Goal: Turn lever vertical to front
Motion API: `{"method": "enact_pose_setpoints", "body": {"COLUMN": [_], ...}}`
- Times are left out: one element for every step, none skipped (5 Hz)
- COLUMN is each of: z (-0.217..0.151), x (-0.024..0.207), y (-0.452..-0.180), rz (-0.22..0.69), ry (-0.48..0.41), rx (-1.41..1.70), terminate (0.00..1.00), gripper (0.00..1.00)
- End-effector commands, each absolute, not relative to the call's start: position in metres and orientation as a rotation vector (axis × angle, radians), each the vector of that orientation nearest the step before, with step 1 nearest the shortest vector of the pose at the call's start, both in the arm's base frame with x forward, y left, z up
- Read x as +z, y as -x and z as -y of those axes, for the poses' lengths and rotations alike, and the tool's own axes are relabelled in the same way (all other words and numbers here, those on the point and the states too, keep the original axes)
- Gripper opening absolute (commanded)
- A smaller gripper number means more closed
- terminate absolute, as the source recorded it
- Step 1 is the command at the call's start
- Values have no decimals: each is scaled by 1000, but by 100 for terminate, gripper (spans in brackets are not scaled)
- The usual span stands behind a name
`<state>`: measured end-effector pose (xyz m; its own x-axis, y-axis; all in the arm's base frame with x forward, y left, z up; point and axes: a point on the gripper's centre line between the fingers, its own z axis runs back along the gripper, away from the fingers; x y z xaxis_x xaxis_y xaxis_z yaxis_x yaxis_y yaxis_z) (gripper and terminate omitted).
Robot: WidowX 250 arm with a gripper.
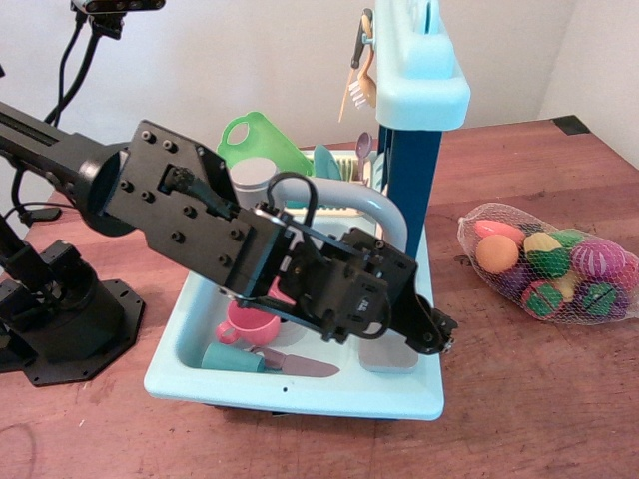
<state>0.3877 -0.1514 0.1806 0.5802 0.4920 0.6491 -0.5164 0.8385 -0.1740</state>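
My black gripper (436, 333) hangs low over the right end of the light blue toy sink (300, 391), near its right rim. Its fingers look pressed together with nothing between them. The tall curved grey spout (384, 212) arches behind my wrist, and its round head (252, 176) shows at the left. The faucet base and the short grey lever are hidden behind my arm and wrist.
A pink cup (250, 325), a teal cup (232, 358) and a toy knife (300, 367) lie in the basin. A green board (255, 140) and utensils stand behind it. A blue column with a shelf (424, 90) rises at the back right. A net bag of toy food (549, 264) lies on the wooden table at the right.
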Motion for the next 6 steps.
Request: {"method": "enact_pose_setpoints", "body": {"z": [149, 148, 145, 143, 144, 142], "x": [190, 187, 185, 185, 181, 184], "y": [-373, -348, -308, -283, -259, -253], "rz": [773, 753, 725, 718, 720, 749], "ry": [4, -1, -15, -20, -12, 10], "rx": [628, 641, 661, 675, 692, 657], "terminate": [0, 0, 0, 0, 0, 0], "gripper": [100, 100, 100, 100, 100, 100]}}
